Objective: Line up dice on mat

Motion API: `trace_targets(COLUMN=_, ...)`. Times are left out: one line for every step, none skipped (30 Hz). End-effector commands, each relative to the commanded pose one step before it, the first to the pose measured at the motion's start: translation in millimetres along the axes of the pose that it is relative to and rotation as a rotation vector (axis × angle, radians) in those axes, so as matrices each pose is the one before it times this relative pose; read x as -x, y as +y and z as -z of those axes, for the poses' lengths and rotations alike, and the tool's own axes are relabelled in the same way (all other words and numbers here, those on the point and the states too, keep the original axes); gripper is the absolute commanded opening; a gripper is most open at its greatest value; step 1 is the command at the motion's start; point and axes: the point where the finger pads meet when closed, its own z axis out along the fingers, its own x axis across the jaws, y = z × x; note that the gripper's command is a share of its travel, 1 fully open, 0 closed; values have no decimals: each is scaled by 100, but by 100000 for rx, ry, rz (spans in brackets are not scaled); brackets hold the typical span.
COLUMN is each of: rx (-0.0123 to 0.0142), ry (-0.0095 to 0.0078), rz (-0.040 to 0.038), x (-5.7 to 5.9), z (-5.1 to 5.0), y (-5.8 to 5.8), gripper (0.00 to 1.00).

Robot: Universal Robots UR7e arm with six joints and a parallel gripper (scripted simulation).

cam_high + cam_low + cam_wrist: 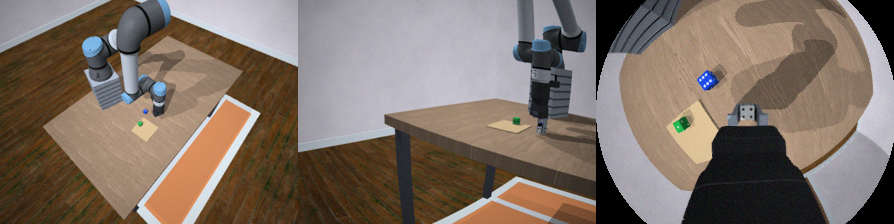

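A tan mat (148,131) (506,126) (698,142) lies flat on the wooden table. A green die (140,124) (516,120) (682,124) stands by the middle of the mat's edge facing the robot's base. A blue die (146,111) (707,80) stands on the bare table just off the mat, on the base side. My gripper (158,114) (541,130) (746,109) points straight down, low over the table beside the mat's edge. It is shut on a light grey die (747,111), which shows between the fingertips in the wrist view.
The robot's ribbed grey pedestal (105,89) (559,98) stands at the table's back. An orange panel with a white frame (198,163) (526,202) stands raised above the floor beside the table. The table's edge (444,137) is close to the mat in the side view.
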Motion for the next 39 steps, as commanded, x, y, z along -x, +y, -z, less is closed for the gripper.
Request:
trace_targets(rx=246, ry=43, rz=99, x=-73, z=234, y=57, gripper=49)
trace_targets(rx=-104, ry=-42, rz=-7, x=29, z=95, y=-66, gripper=49)
trace_targets(rx=-125, ry=-50, rz=-9, x=36, z=126, y=-82, gripper=49)
trace_targets(rx=0, ry=0, rz=-6, x=3, z=168, y=2, gripper=49)
trace_targets(rx=0, ry=0, rz=-7, x=4, z=203, y=3, gripper=49)
trace_targets(rx=0, ry=0, rz=-8, x=4, z=237, y=2, gripper=49)
trace_targets(rx=0, ry=0, rz=0, x=0, z=0, y=0, gripper=49)
trace_targets(rx=0, ry=0, rz=0, x=0, z=0, y=0, gripper=49)
trace_targets(rx=0, ry=0, rz=-9, x=5, z=271, y=4, gripper=49)
trace_targets(rx=1, ry=0, rz=-10, x=5, z=303, y=4, gripper=49)
trace_targets(rx=1, ry=0, rz=-11, x=6, z=333, y=3, gripper=49)
trace_targets(rx=1, ry=0, rz=-12, x=6, z=361, y=5, gripper=49)
trace_targets(rx=1, ry=0, rz=-14, x=7, z=385, y=5, gripper=49)
trace_targets(rx=1, ry=0, rz=-16, x=7, z=406, y=5, gripper=49)
trace_targets(rx=1, ry=0, rz=-18, x=8, z=424, y=5, gripper=49)
trace_targets(rx=1, ry=0, rz=-20, x=8, z=437, y=5, gripper=49)
trace_targets(rx=1, ry=0, rz=-20, x=8, z=447, y=5, gripper=49)
trace_targets(rx=1, ry=0, rz=-15, x=6, z=452, y=4, gripper=49)
trace_targets(rx=0, ry=0, rz=-7, x=3, z=453, y=1, gripper=49)
trace_targets(rx=0, ry=0, rz=1, x=0, z=450, y=-1, gripper=49)
trace_targets(rx=0, ry=0, rz=8, x=-2, z=442, y=-3, gripper=49)
trace_targets(rx=0, ry=0, rz=12, x=-3, z=431, y=-4, gripper=49)
trace_targets(rx=0, ry=0, rz=14, x=-4, z=416, y=-5, gripper=49)
trace_targets(rx=0, ry=0, rz=0, x=0, z=0, y=0, gripper=49)
trace_targets(rx=0, ry=0, rz=0, x=0, z=0, y=0, gripper=49)
trace_targets(rx=-2, ry=0, rz=52, x=-21, z=397, y=-20, gripper=49)
trace_targets(rx=0, ry=0, rz=-2, x=1, z=376, y=0, gripper=49)
trace_targets(rx=0, ry=0, rz=-7, x=3, z=351, y=1, gripper=49)
trace_targets(rx=0, ry=0, rz=-10, x=3, z=323, y=2, gripper=49)
trace_targets(rx=0, ry=0, rz=-9, x=3, z=293, y=2, gripper=49)
trace_targets(rx=0, ry=0, rz=-6, x=2, z=261, y=0, gripper=49)
trace_targets(rx=0, ry=0, rz=-2, x=0, z=228, y=1, gripper=49)
trace_targets(rx=0, ry=0, rz=2, x=-1, z=194, y=-2, gripper=49)
trace_targets(rx=0, ry=0, rz=5, x=-2, z=161, y=-2, gripper=49)
trace_targets(rx=0, ry=0, rz=6, x=-3, z=128, y=-2, gripper=49)
trace_targets(rx=0, ry=0, rz=6, x=-3, z=97, y=-3, gripper=49)
trace_targets(rx=0, ry=0, rz=6, x=-3, z=69, y=-3, gripper=49)
trace_targets(rx=0, ry=0, rz=4, x=-2, z=44, y=-3, gripper=49)
trace_targets(rx=46, ry=18, rz=5, x=-14, z=32, y=28, gripper=49)
